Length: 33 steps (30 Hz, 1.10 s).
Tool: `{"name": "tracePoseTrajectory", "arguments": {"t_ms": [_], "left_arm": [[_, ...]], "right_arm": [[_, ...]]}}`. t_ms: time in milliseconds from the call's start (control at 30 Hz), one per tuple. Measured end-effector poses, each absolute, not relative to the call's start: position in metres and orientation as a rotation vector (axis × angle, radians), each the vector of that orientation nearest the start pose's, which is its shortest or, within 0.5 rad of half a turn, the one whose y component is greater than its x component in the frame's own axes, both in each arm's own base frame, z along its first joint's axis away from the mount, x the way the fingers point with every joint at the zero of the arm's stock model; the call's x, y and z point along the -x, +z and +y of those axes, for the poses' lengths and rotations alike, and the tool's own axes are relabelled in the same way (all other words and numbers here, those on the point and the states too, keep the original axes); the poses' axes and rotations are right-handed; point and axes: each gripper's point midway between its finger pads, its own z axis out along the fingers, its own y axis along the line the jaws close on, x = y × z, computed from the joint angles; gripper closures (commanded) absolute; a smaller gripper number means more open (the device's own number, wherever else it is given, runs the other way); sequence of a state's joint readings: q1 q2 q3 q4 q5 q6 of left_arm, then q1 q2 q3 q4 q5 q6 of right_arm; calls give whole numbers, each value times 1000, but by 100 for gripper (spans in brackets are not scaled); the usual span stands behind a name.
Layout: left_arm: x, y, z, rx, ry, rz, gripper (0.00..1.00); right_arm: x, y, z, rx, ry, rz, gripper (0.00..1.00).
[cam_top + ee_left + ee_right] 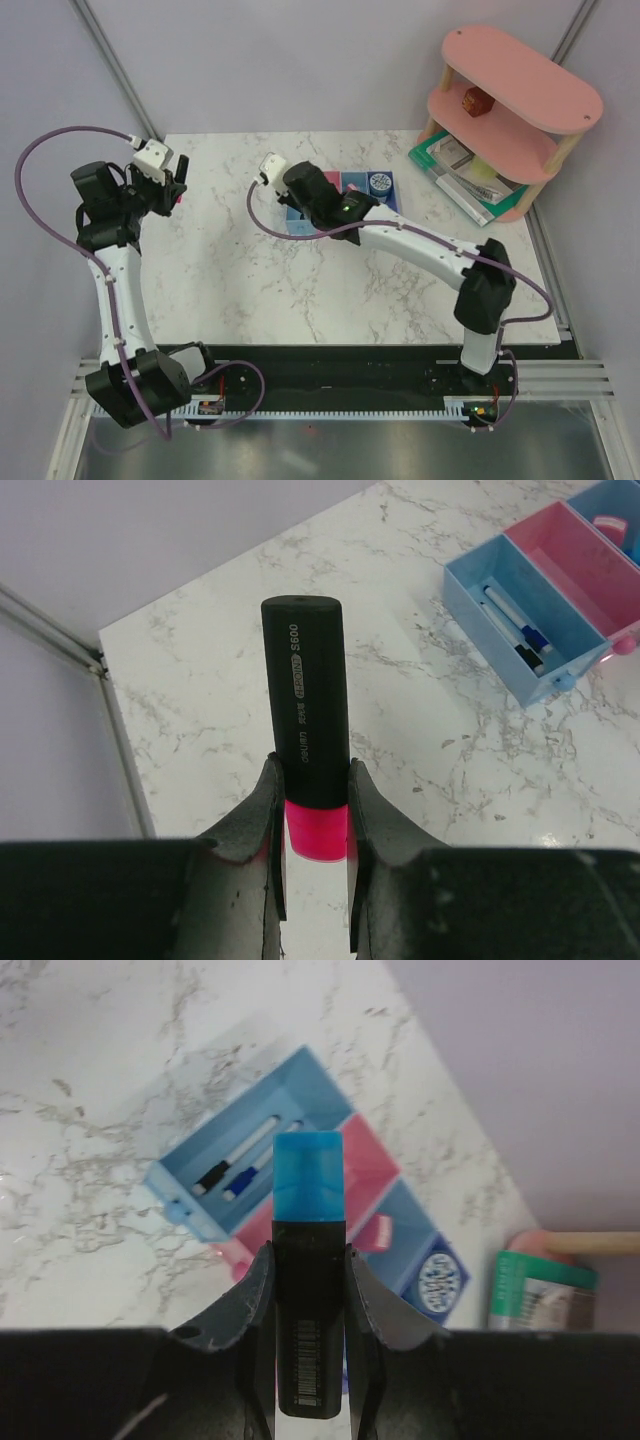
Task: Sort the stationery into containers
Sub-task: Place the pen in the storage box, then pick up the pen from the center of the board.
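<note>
My left gripper is shut on a pink highlighter with a black body, held above the marble table at the far left. My right gripper is shut on the black part of a blue highlighter and hangs over the containers. In the right wrist view the light blue bin holds two thin pens. The pink bin lies beside it. A pink eraser sits in the blue bin, and the tape roll in the violet-blue one.
A pink three-tier shelf stands at the back right with a small brown block on its middle level. A green-rimmed flat tray lies under it. The right arm stretches across the table's right half.
</note>
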<state>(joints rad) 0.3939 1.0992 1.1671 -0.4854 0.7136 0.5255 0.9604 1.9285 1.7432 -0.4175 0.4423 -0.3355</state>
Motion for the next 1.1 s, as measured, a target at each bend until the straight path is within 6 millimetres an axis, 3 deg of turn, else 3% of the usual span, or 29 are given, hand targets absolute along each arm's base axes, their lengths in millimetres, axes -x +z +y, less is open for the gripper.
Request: {"name": "tracePoseTrajectory", "arguments": {"t_ms": [100, 200, 367, 533, 633, 833, 1000, 1100], "left_arm": [[-353, 299, 20, -626, -139, 1794, 98], [-368, 294, -18, -776, -204, 1761, 98], [-390, 279, -85, -997, -311, 1728, 98], [-403, 239, -153, -1221, -385, 1726, 98], [-408, 220, -186, -1341, -394, 1706, 98], [-428, 203, -220, -1513, -322, 1628, 98], [-481, 213, -240, -1462, -271, 1661, 98], [-498, 213, -248, -1383, -299, 1717, 98]], "right_arm": [[-374, 273, 353, 1048, -168, 1705, 92], [-372, 299, 328, 1109, -240, 1619, 94], [-395, 280, 290, 1261, -398, 1595, 96], [-416, 261, 247, 1386, -522, 1600, 96], [-421, 262, 225, 1440, -573, 1589, 96], [-429, 280, 190, 1426, -634, 1591, 96], [-435, 284, 158, 1383, -668, 1646, 96], [-437, 288, 142, 1347, -678, 1677, 96]]}}
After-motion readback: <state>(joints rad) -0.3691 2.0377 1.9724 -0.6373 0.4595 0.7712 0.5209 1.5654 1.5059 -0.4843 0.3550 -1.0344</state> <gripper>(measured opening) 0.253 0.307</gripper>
